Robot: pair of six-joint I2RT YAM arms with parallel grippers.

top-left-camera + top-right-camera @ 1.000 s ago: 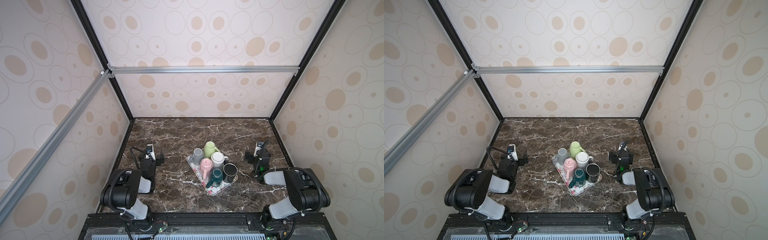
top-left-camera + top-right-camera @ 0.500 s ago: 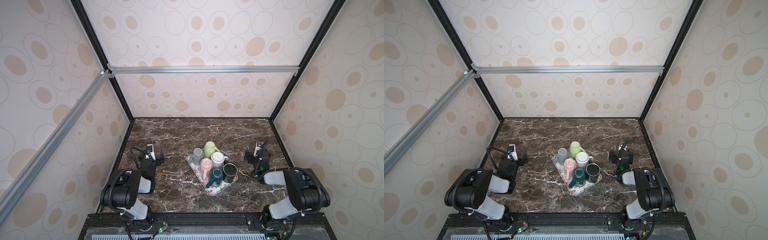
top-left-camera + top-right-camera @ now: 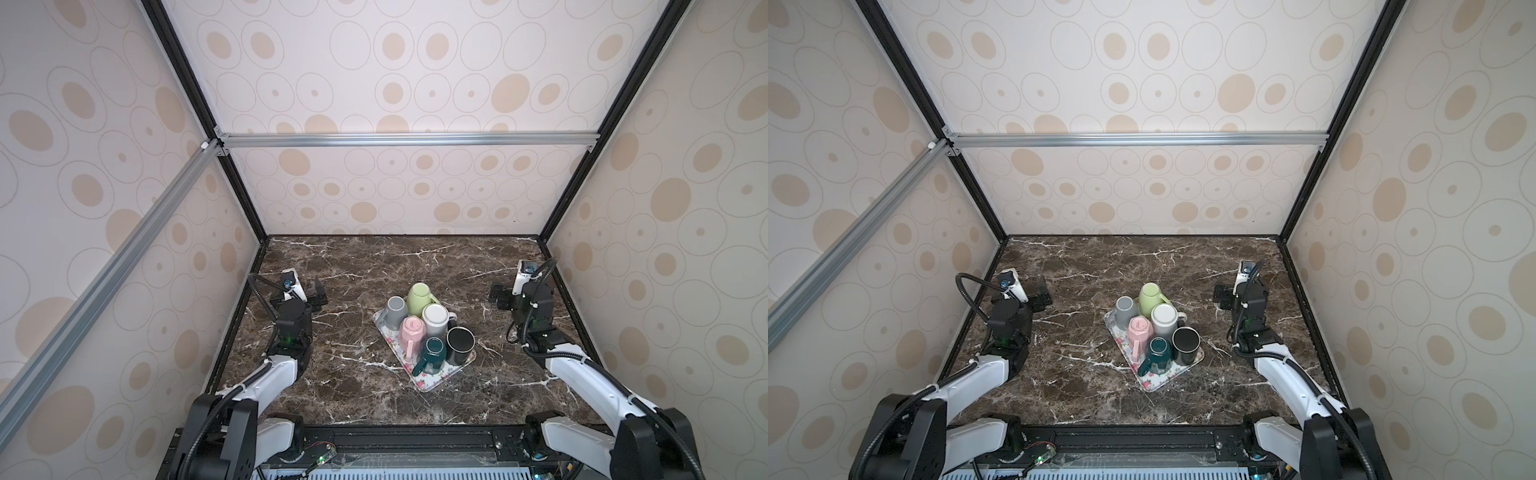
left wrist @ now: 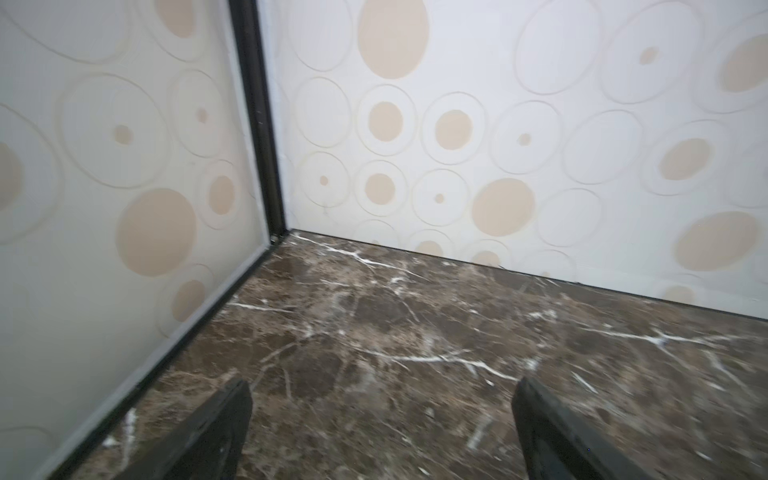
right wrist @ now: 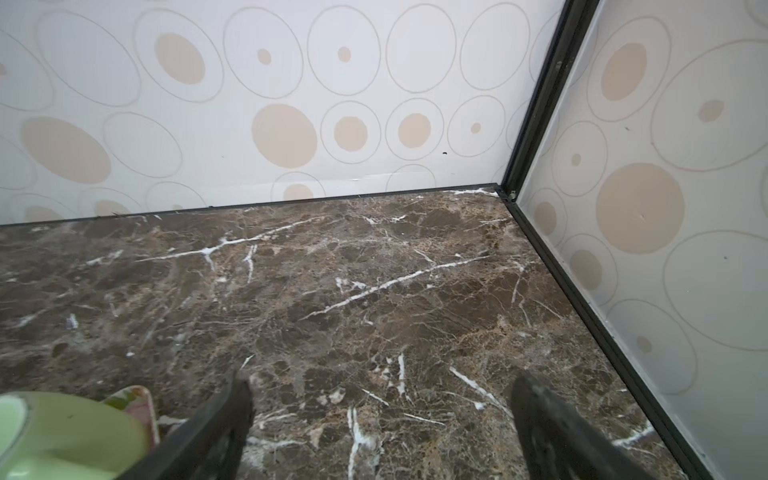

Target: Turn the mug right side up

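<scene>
The left wrist view shows the left gripper (image 4: 382,386) with its jaws wide apart and nothing between them, aimed over bare surface (image 4: 415,332) at the far left corner; no mug is in sight there. The right wrist view shows the right gripper (image 5: 386,380) spread just as wide and empty, facing the far right corner, with the green mug (image 5: 62,432) and a corner of the tray (image 5: 135,399) off to one side, outside the jaws. In both top views the tray sits about mid-surface, skewed to the edges and crowded with six mugs packed close: grey mug (image 3: 395,311), green mug, white mug (image 3: 435,320), pink mug (image 3: 411,332), teal mug (image 3: 434,353) and black mug (image 3: 460,343). The black mug shows an open mouth, so it looks upright already. The rest seem to stand mouth down with long axes roughly vertical, though the green mug may lean; which one is meant I cannot tell. Both grippers sit near the side edges, well apart from the tray and pointing at the far edge, so the mugs lie sideways from the jaws, not ahead. The right gripper looks the nearer, closest to the black mug and white mug, and would likely have to swing inward first
</scene>
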